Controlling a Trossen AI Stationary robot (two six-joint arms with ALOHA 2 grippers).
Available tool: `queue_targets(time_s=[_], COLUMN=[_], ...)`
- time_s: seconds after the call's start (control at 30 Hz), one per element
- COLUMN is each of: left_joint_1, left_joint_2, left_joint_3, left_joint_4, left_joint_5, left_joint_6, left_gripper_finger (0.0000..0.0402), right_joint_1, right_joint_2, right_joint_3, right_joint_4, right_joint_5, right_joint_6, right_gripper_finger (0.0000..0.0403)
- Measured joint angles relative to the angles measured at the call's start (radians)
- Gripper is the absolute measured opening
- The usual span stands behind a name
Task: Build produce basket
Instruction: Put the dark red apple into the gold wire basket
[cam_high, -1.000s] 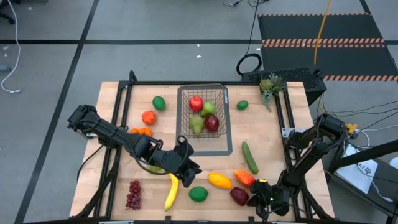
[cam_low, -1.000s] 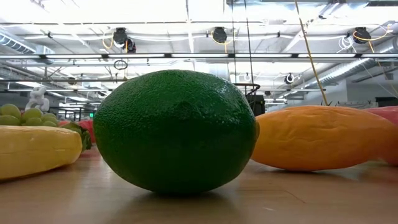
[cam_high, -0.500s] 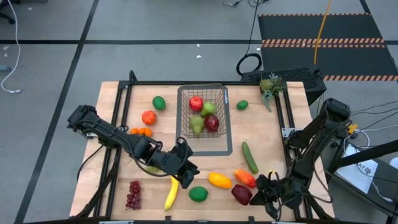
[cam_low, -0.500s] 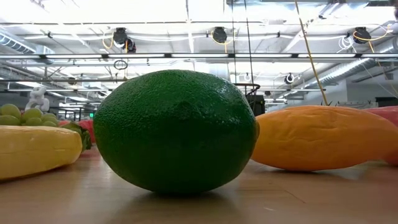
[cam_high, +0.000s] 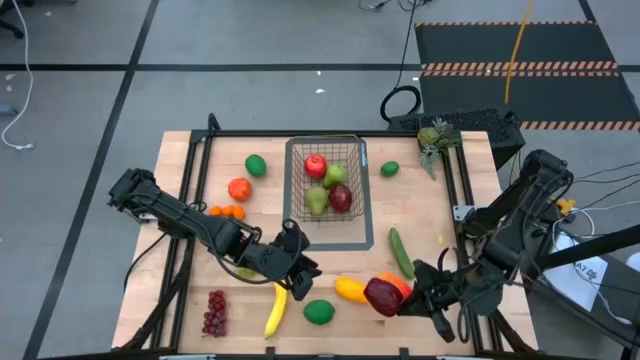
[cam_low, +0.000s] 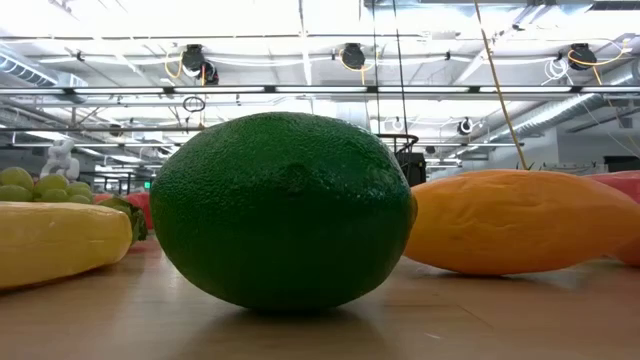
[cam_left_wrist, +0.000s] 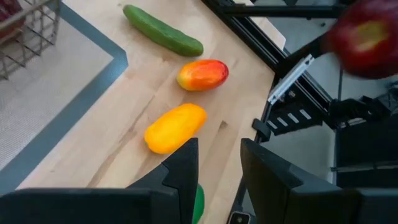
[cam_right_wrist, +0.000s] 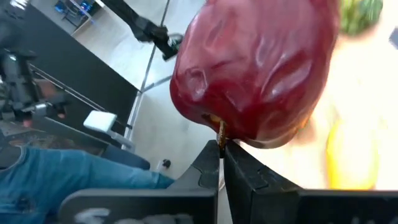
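The right gripper (cam_high: 400, 302) pinches the dark red apple (cam_high: 383, 296) by its stem (lifted clear); next, carrying it over the basket (cam_high: 327, 190).

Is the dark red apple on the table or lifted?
Lifted: the right gripper, shut, pinches the stem of the dark red apple.

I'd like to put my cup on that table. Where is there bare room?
Bare wood lies right of the basket, between the small lime and the cucumber. The front edge is crowded: banana, mangoes, both grippers.
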Motion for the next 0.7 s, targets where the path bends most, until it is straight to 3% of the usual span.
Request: queue_targets(time_s=[0.4,0.7], left_joint_1=[0.000,0.000], left_joint_2=[0.000,0.000], left_joint_3=[0.000,0.000], left_joint_4=[0.001,0.002], left_joint_5=[-0.056,-0.056], left_joint_6=[-0.022,-0.023], left_gripper_finger=[0.0120,0.0120], right_joint_1=[-0.111,-0.206], right_joint_2=[-0.022,-0.047], right_joint_3=[0.301,0.428], right_joint_4=[-0.191,-0.196], right_joint_5=[-0.004,-0.005], right_joint_6=[-0.146,-0.269], right_gripper_finger=[0.0000,0.0000])
